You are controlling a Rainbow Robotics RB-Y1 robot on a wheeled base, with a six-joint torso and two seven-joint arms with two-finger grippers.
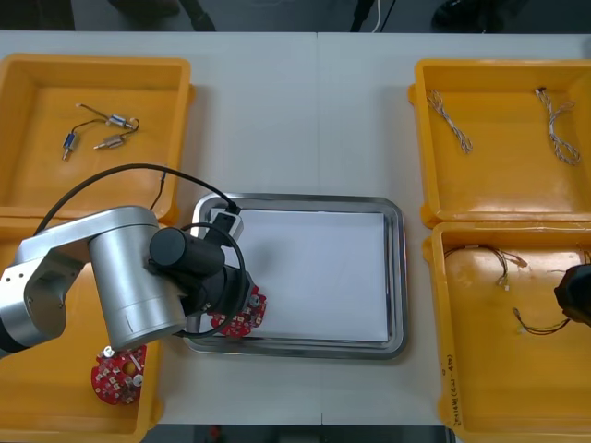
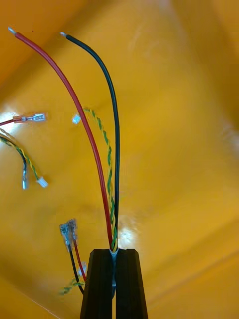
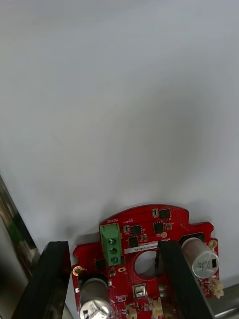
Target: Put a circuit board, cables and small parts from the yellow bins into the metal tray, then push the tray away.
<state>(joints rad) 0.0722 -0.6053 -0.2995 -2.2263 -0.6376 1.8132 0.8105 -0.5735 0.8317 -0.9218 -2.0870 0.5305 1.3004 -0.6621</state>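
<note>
Circuit board (image 3: 144, 239), red and round, sat between the left fingers (image 3: 47, 279), which were open, with one at its outer edge and the other near its centre hole. It was at the near left corner of the metal tray (image 1: 397, 277), over the white inside. The right fingers (image 2: 102, 284) were pinched shut on a cable bundle (image 2: 113, 219) down in the near right yellow bin (image 1: 462, 388), seemingly ready to lift. Above the worktop (image 1: 295, 111), the left arm (image 1: 120, 277) hid that tray corner, and whether the board touched the tray was unclear.
</note>
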